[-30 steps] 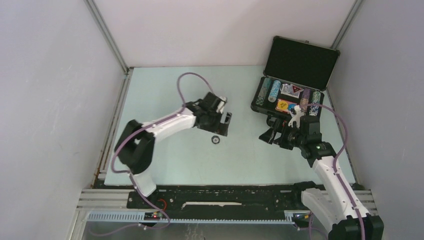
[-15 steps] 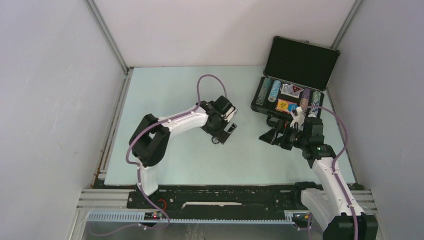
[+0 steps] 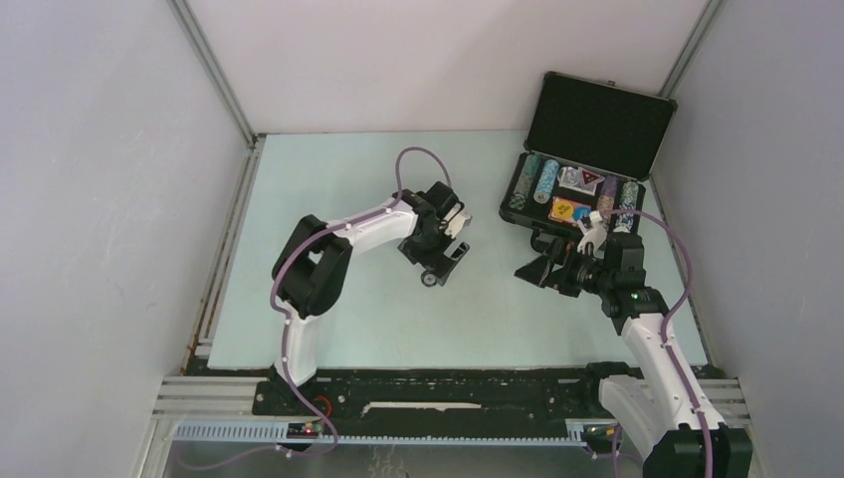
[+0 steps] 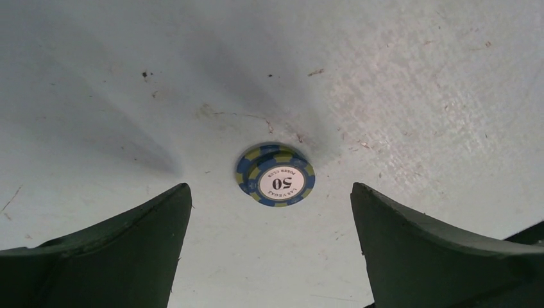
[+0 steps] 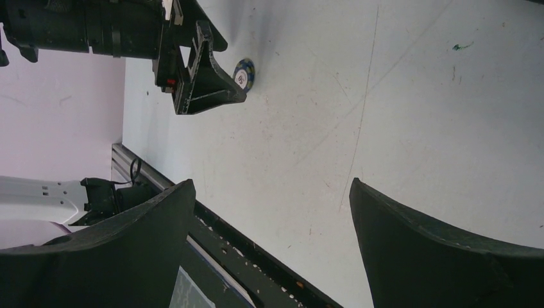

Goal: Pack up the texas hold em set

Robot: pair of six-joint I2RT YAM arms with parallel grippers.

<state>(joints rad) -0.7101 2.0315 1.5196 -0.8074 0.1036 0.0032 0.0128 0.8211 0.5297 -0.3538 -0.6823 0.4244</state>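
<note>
The black silver-trimmed briefcase (image 3: 597,124) stands open at the back right, with rows of striped chips (image 3: 545,180), card decks and small tokens in its tray. A small stack of blue and yellow "50" chips (image 4: 275,174) lies on the table; it also shows in the top view (image 3: 429,280) and the right wrist view (image 5: 244,73). My left gripper (image 3: 448,261) is open, pointing down just above the chips, which lie between and ahead of its fingertips (image 4: 147,224). My right gripper (image 3: 534,269) is open and empty, in front of the case.
The pale green table (image 3: 338,179) has grey walls on both sides and at the back. A black rail (image 3: 428,383) runs along the near edge.
My left gripper turned and moved down over the blue chips, then settled there. My right gripper has barely moved.
</note>
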